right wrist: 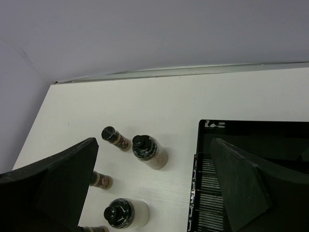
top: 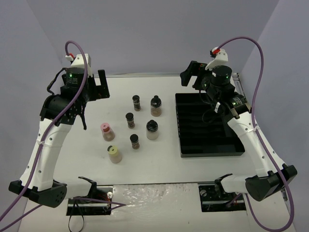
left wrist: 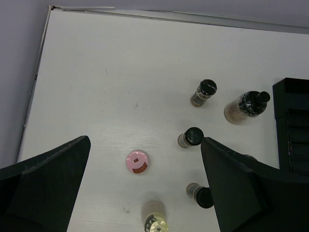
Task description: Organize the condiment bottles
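White tabletop [top: 145,89] carrying seven condiment bottles [top: 152,129] at nine o'clock from tray [top: 178,125]; left hand [top: 98,86], right hand [top: 192,75] hovering, both spread apart.

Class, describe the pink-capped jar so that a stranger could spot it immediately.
On the white table, look left of the black slotted tray, where seven small jars stand loose. The pink-capped jar is the leftmost, just beyond the pale-yellow-capped jar. It alone has a pink cap; five others wear black caps.
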`<state>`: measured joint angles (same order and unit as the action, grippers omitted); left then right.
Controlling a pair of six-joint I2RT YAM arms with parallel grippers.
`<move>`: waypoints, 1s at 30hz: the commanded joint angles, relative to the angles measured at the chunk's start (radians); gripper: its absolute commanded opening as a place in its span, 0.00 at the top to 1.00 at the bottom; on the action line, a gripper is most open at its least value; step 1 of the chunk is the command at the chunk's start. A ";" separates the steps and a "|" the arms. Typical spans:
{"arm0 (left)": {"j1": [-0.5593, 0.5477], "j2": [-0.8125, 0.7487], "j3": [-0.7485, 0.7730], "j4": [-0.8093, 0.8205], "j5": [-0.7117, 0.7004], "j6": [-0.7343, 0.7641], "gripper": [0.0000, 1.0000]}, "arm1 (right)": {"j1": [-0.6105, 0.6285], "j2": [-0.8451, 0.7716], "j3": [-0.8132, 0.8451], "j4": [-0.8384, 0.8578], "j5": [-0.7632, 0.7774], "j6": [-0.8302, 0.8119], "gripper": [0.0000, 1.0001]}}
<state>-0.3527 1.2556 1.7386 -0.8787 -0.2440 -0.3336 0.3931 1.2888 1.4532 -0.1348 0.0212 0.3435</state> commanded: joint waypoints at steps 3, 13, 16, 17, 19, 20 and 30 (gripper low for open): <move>-0.005 -0.013 0.031 0.049 -0.018 0.008 0.03 | 0.004 -0.020 0.035 0.058 0.017 -0.019 0.00; -0.005 -0.019 0.020 0.047 -0.026 0.006 0.03 | 0.004 -0.016 0.008 0.053 0.041 0.002 0.00; -0.004 -0.028 0.015 0.047 -0.048 0.000 0.03 | 0.004 -0.016 0.006 0.043 0.054 0.009 0.00; -0.004 -0.031 0.013 0.048 -0.057 0.000 0.03 | 0.004 -0.016 0.005 0.039 0.063 0.016 0.00; -0.005 -0.033 0.012 0.048 -0.064 -0.001 0.03 | 0.004 -0.015 0.000 0.029 0.072 0.030 0.00; -0.005 -0.030 0.011 0.047 -0.065 -0.002 0.03 | 0.004 -0.014 -0.002 0.028 0.070 0.034 0.00; -0.005 -0.015 -0.039 0.057 -0.057 -0.022 0.03 | 0.035 0.113 0.023 0.013 0.043 0.061 0.00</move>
<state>-0.3527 1.2511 1.6904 -0.8750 -0.2871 -0.3396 0.4078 1.3194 1.4400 -0.1551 0.0642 0.3903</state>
